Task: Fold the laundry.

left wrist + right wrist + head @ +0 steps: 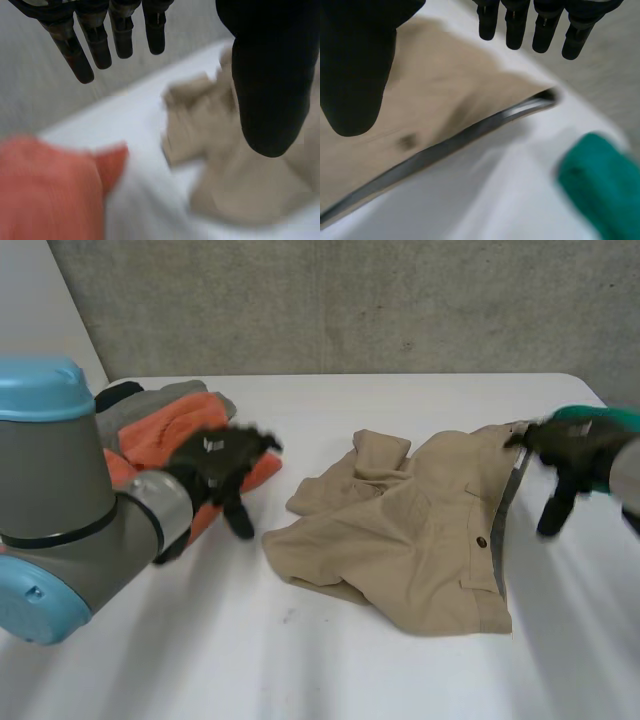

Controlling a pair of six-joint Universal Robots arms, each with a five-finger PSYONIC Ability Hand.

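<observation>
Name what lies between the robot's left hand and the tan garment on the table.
Nothing but bare white table: in the head view a strip of it separates the left hand from the tan garment.

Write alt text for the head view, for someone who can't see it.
Crumpled tan shorts lie on a white table, between two open black robot hands: the left hand beside a pile of orange and grey clothes, the right hand by the waistband. Neither holds anything.
</observation>
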